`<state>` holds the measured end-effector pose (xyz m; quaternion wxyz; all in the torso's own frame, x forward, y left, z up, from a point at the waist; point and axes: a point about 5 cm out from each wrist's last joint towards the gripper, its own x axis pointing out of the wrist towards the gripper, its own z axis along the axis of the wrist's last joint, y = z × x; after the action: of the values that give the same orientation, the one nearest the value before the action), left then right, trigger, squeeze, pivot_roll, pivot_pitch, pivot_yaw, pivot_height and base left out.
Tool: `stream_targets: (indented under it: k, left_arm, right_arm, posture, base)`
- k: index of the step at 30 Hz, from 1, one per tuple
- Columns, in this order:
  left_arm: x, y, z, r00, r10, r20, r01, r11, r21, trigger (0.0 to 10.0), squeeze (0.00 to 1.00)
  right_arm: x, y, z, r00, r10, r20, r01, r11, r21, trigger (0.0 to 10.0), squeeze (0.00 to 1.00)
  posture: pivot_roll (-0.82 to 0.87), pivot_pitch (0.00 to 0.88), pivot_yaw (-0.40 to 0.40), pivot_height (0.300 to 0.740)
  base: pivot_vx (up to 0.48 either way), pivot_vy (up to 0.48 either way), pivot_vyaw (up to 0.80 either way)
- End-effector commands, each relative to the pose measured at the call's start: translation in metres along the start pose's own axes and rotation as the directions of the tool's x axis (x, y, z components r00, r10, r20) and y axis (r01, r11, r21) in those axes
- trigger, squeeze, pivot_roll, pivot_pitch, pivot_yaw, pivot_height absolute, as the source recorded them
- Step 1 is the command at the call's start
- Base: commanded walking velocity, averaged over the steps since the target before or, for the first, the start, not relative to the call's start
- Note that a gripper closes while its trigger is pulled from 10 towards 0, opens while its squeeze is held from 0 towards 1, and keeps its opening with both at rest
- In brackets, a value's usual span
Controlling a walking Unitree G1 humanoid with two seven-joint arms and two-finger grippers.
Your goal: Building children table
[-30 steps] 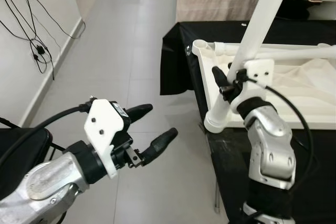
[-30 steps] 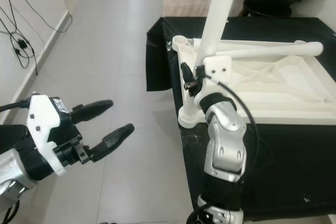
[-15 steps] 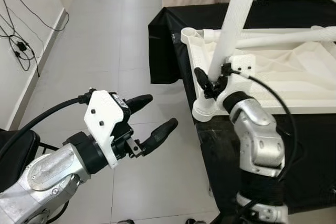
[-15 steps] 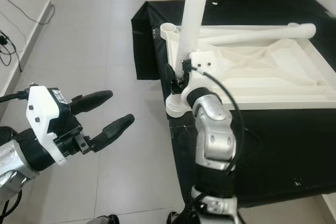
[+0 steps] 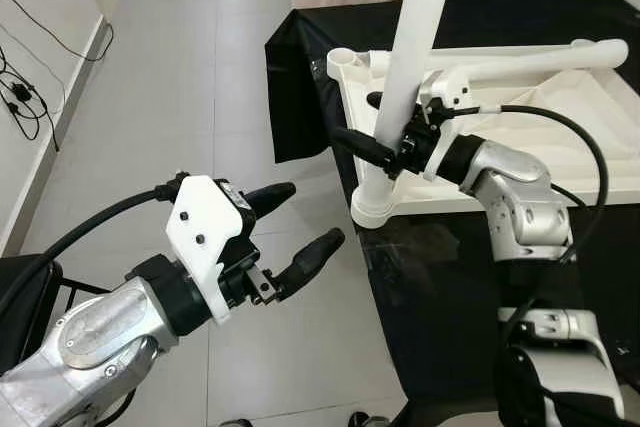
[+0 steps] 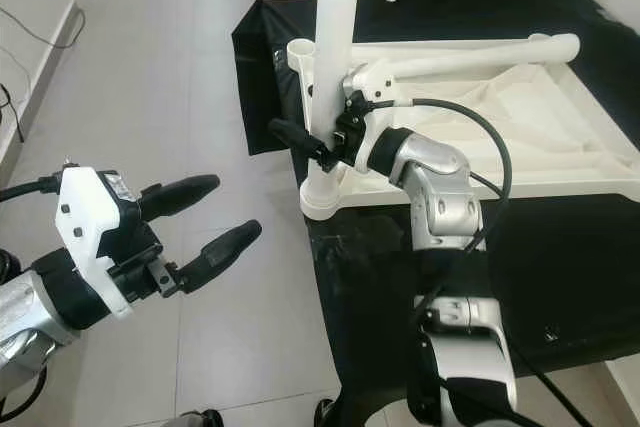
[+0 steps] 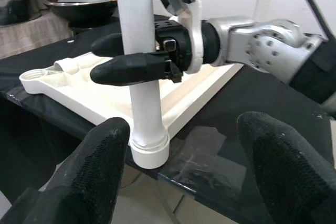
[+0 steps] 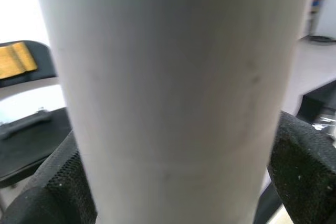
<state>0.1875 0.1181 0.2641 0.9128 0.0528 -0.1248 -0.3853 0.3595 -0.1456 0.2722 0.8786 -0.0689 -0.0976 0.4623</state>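
**Right pincer clamps the upright leg; left waits open**

The right pincer [image 5: 385, 150] is closed around the white table leg [image 5: 412, 42], its two black fingers [image 6: 297, 137] lying on either side of the tube low down, not far above the socket. In the right wrist view the leg [image 8: 168, 93] sits squarely between the pads, with no gap visible on either side.

The leg stands upright, tilted slightly, its foot seated in the round corner socket [image 5: 374, 210] of the upturned white children's table [image 5: 520, 147]. That table lies upside down on the black-draped tabletop [image 5: 600, 247], set back from the edge nearest the robot. A second white leg [image 5: 520, 55] lies flat across the underside, and another empty socket [image 5: 342, 63] shows at the far corner.

The left pincer [image 5: 300, 227] hovers open over the tiled floor [image 5: 190, 97], well apart from the table, fingers spread and pointing toward the leg, holding nothing.

The leg looks like moulded plastic: stiff, hollow, probably light, and smooth enough to slip or spin in a soft grip. A hold low on the tube, as it is now, seems sound for pressing or twisting it home; gripping higher would give more leverage but risk tipping the light table. The left pincer could steady the rim beside the socket.
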Motion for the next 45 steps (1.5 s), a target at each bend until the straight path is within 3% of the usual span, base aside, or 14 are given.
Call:
stream_targets:
  k: [1, 11, 12, 13, 14, 25, 31, 33, 34, 36, 37, 38, 41, 45]
  left_arm:
    - [-0.005, -0.003, 0.002, 1.000, 0.000, -0.008, 0.000, 1.000, 0.005, 10.0, 0.00]
    - [-0.009, -0.003, 0.002, 1.000, 0.003, -0.020, -0.003, 1.000, -0.004, 10.0, 0.00]
    - [-0.009, -0.003, 0.002, 1.000, 0.002, -0.021, -0.002, 1.000, -0.005, 10.0, 0.00]
    - [-0.009, -0.003, 0.002, 1.000, 0.001, -0.022, -0.001, 1.000, -0.006, 10.0, 0.00]
    - [-0.009, -0.003, 0.002, 1.000, 0.001, -0.022, -0.001, 1.000, -0.008, 10.0, 0.00]
    - [-0.007, -0.002, 0.000, 1.000, -0.006, -0.019, 0.006, 1.000, -0.028, 10.0, 0.00]
    - [-0.006, -0.001, -0.001, 1.000, -0.009, -0.014, 0.009, 1.000, -0.027, 10.0, 0.00]
    - [-0.006, -0.002, -0.003, 1.000, -0.010, -0.015, 0.010, 0.999, -0.031, 10.0, 0.00]
    - [-0.006, -0.002, -0.003, 1.000, -0.010, -0.015, 0.010, 0.999, -0.031, 10.0, 0.00]
    - [-0.003, -0.002, -0.003, 1.000, -0.016, -0.008, 0.016, 0.999, -0.038, 10.0, 0.00]
    - [-0.003, -0.002, -0.003, 1.000, -0.016, -0.008, 0.016, 0.999, -0.038, 10.0, 0.00]
    - [-0.001, -0.001, -0.003, 1.000, -0.025, -0.004, 0.025, 0.999, -0.040, 10.0, 0.00]
    - [0.000, -0.001, -0.003, 0.999, -0.035, 0.000, 0.035, 0.999, -0.041, 10.0, 0.00]
    - [0.003, 0.000, -0.004, 0.999, -0.053, 0.002, 0.053, 0.998, -0.037, 10.0, 0.00]
  right_arm:
    - [0.006, -0.001, 0.005, 0.992, 0.127, 0.022, -0.126, 0.992, -0.024, 10.0, 0.00]
    - [-0.010, -0.015, 0.009, 0.957, 0.289, -0.033, -0.290, 0.956, -0.045, 10.0, 0.00]
    - [-0.012, -0.015, 0.010, 0.951, 0.305, -0.049, -0.307, 0.950, -0.051, 4.0, 0.00]
    - [-0.013, -0.016, 0.010, 0.947, 0.317, -0.058, -0.320, 0.946, -0.055, 4.0, 0.00]
    - [-0.014, -0.016, 0.011, 0.943, 0.328, -0.053, -0.331, 0.943, -0.048, 0.0, 0.00]
    - [-0.029, -0.025, 0.012, 0.940, 0.335, -0.068, -0.339, 0.939, -0.055, 0.0, 0.00]
    - [-0.050, -0.018, -0.010, 0.979, 0.111, -0.171, -0.124, 0.990, -0.068, 0.0, 0.00]
    - [-0.048, 0.003, -0.032, 0.966, -0.147, -0.211, 0.150, 0.989, 0.000, 0.0, 0.00]
    - [-0.048, 0.003, -0.032, 0.966, -0.147, -0.211, 0.150, 0.989, 0.000, 0.0, 0.00]
    - [-0.052, 0.053, -0.068, 0.781, -0.531, -0.329, 0.579, 0.813, 0.060, 0.0, 0.00]
    - [-0.052, 0.053, -0.068, 0.781, -0.531, -0.329, 0.579, 0.813, 0.060, 0.0, 0.00]
    - [-0.052, 0.075, -0.075, 0.718, -0.597, -0.358, 0.659, 0.749, 0.071, 0.0, 0.00]
    - [-0.051, 0.086, -0.076, 0.695, -0.623, -0.359, 0.688, 0.721, 0.081, 0.0, 0.00]
    - [-0.037, 0.073, -0.071, 0.711, -0.636, -0.298, 0.676, 0.736, 0.041, 0.0, 0.00]
  posture:
    - [0.17, 0.257, -0.024, 0.740]
    - [0.18, 0.275, -0.017, 0.740]
    - [0.17, 0.276, -0.016, 0.740]
    - [0.17, 0.277, -0.014, 0.740]
    - [0.17, 0.277, -0.014, 0.740]
    - [0.15, 0.271, -0.007, 0.740]
    - [0.12, 0.265, -0.023, 0.740]
    - [0.11, 0.257, -0.026, 0.740]
    - [0.11, 0.257, -0.026, 0.740]
    - [0.10, 0.253, -0.010, 0.740]
    - [0.10, 0.253, -0.010, 0.740]
    - [0.09, 0.247, 0.002, 0.740]
    - [0.09, 0.247, 0.002, 0.740]
    - [0.08, 0.221, 0.008, 0.740]
  base:
    - [0.000, 0.000, 0.00]
    - [0.000, 0.000, 0.00]
    - [0.000, 0.000, 0.00]
    - [0.000, 0.000, 0.00]
    - [0.000, 0.000, 0.00]
    - [0.000, 0.000, 0.00]
    - [0.000, 0.000, 0.00]
    - [0.000, 0.000, 0.00]
    - [0.000, 0.000, 0.00]
    - [0.000, 0.000, 0.00]
    - [0.000, 0.000, 0.00]
    - [0.000, 0.000, 0.00]
    - [0.000, 0.000, 0.00]
    - [0.000, 0.000, 0.00]
